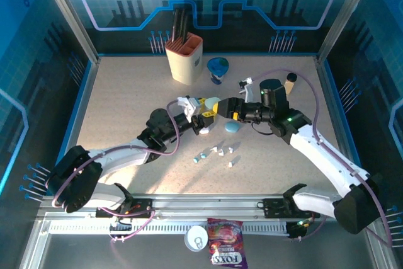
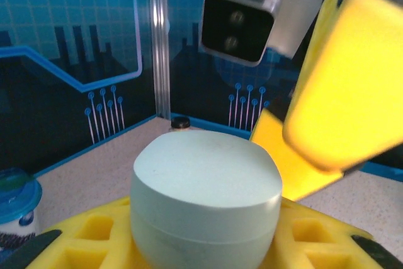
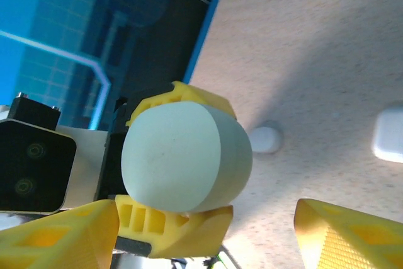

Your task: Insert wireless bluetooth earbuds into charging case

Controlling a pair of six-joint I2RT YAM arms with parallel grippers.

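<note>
Earbuds, tiny stemmed pieces in white and pale teal plastic [image 1: 215, 150], lie scattered on the speckled beige tabletop [image 1: 126, 105] just below the centre of the overhead frame. None is in a case yet. Above them, near mid-frame, the left gripper [image 1: 203, 115] clenches its yellow fingers [image 3: 179, 96] on a pale teal, pebble-shaped charging case [image 2: 204, 187], holding it off the table with one broad face turned toward the other arm. We see no gap between lid and body, so we judge the case closed.

The right gripper [image 1: 221, 107] faces it from the right with its yellow fingers [image 3: 346, 234] spread wide, one to each side of the case and touching neither. We read the pairing this way: the left arm is handing the case over in mid-air to the right gripper, which takes it as the left opens. That would put the task at an early stage, with the lid to open before any earbud goes in.

A second, bluer rounded case [image 1: 233, 127] rests on the table between the grippers and the earbuds. A cream utensil holder [image 1: 184, 61] stands at upper centre, well apart from the work.
</note>
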